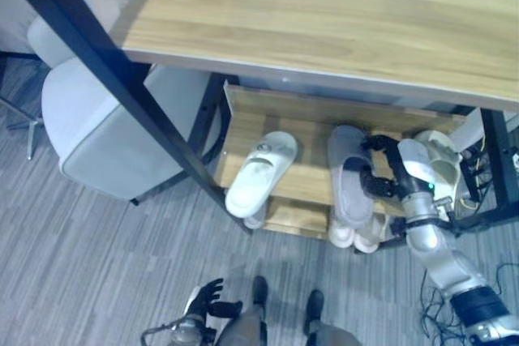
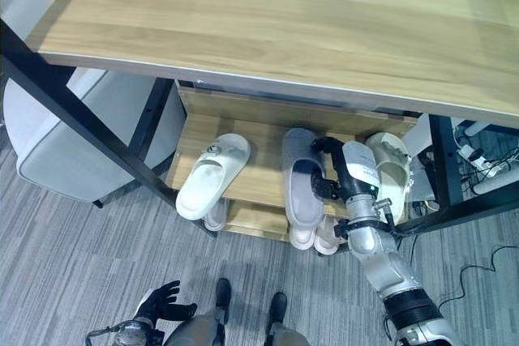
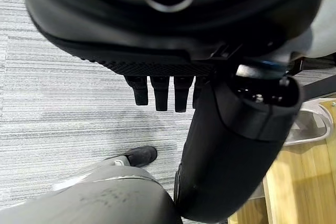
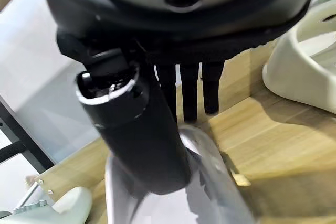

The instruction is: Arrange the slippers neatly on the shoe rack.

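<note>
The wooden shoe rack [image 1: 308,123] stands under a table. On its upper shelf a white slipper [image 1: 261,172] lies tilted at the left and overhangs the front edge. A grey slipper [image 1: 347,188] lies in the middle and a cream slipper [image 1: 442,160] at the right. My right hand [image 1: 397,169] is closing on the grey slipper; its thumb [image 4: 136,135] lies on top of the grey slipper [image 4: 210,182] and its fingers curl round the slipper's far end. My left hand [image 1: 207,297] hangs open low over the carpet, away from the rack.
More slippers [image 1: 355,237] peek out from the lower shelf. A black slanted table leg [image 1: 122,79] crosses in front of the rack's left end. A grey chair [image 1: 105,119] stands to the left. Cables [image 1: 478,180] hang by the black frame at the right.
</note>
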